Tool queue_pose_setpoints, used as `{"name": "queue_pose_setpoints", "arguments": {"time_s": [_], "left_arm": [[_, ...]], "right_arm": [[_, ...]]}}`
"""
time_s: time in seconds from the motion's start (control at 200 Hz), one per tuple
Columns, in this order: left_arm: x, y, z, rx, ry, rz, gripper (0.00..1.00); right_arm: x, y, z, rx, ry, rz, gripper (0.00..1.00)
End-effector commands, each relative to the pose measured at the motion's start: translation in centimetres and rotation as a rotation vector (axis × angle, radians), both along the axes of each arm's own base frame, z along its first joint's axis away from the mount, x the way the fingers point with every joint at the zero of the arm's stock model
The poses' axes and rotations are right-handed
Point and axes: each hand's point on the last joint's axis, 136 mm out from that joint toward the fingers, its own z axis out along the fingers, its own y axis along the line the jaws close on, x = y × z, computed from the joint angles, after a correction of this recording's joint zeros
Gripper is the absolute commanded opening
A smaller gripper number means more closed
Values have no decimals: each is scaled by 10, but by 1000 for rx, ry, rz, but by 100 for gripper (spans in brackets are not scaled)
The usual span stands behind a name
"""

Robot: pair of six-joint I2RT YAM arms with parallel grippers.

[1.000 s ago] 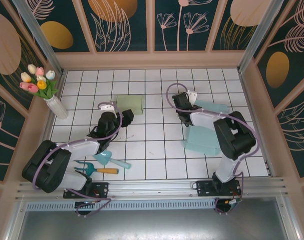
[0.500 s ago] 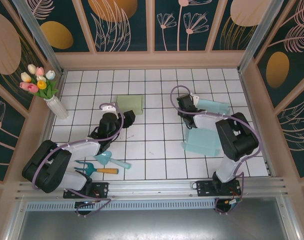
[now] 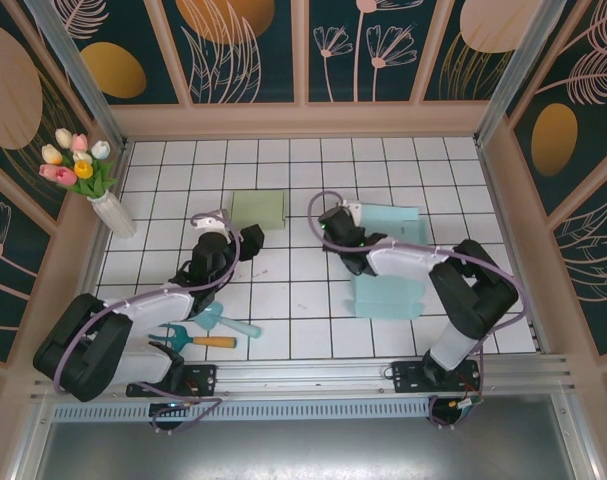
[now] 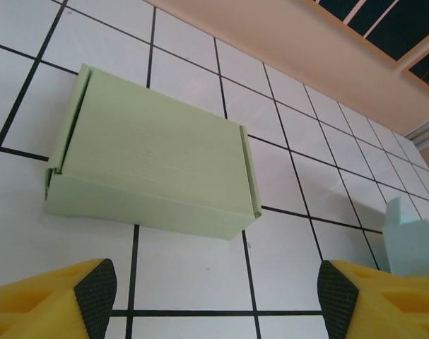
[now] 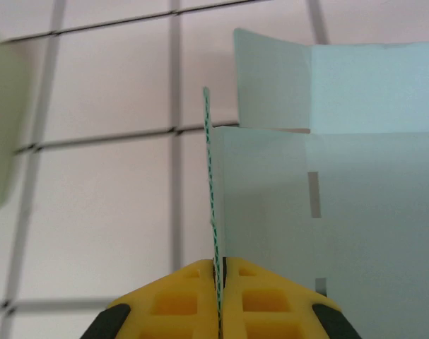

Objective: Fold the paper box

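In the overhead view, a white tiled table (image 3: 303,320) is seen with a blue paper box (image 3: 388,295), not yet folded up, spread flat at about 3 o'clock from the table's centre. The right gripper (image 3: 330,231) is set at the sheet's left edge. A closed green box (image 3: 258,210) lies at about 11 o'clock, with the left gripper (image 3: 249,240) just below it and apart from it. A vase of tulips (image 3: 95,185) is stood at 10 o'clock by the wall, and small garden tools (image 3: 203,328) are laid at 7 o'clock. In the left wrist view, the green box (image 4: 154,173) is shown at 12 o'clock on the tiles, while the left gripper (image 4: 215,289) is held wide open with nothing between its fingers (image 4: 94,289); a corner of the blue paper box (image 4: 410,233) is caught at 3 o'clock. In the right wrist view, the right gripper (image 5: 219,267) is pressed closed on a thin flap raised on edge from the blue paper box (image 5: 327,205), whose panels are spread toward 2 o'clock.
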Motion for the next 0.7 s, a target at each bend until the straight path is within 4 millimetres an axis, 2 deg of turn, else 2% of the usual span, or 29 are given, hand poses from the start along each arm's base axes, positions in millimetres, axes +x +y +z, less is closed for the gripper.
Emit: {"name": "queue_pose_setpoints", "arguments": {"time_s": [0.0,0.095,0.175,0.325,0.44,0.55,0.691], "left_arm": [[-8,12,-4,3,8,49,77],[-12,20,-2,15,2,73,77],[-19,20,-1,8,4,52,77],[-30,4,-9,-69,28,-38,77],[-34,-27,-8,-119,48,-118,80],[-37,-64,-4,-142,57,-176,84],[-32,-99,-6,-86,66,-166,84]], "right_arm": [[-34,25,0,107,24,59,21],[-50,55,21,173,-7,165,34],[-51,57,49,144,-66,188,43],[-42,16,111,42,-196,102,50],[-43,-26,148,73,-270,-19,50],[-48,-59,154,127,-273,-98,51],[-58,-83,133,150,-222,-128,51]]}}
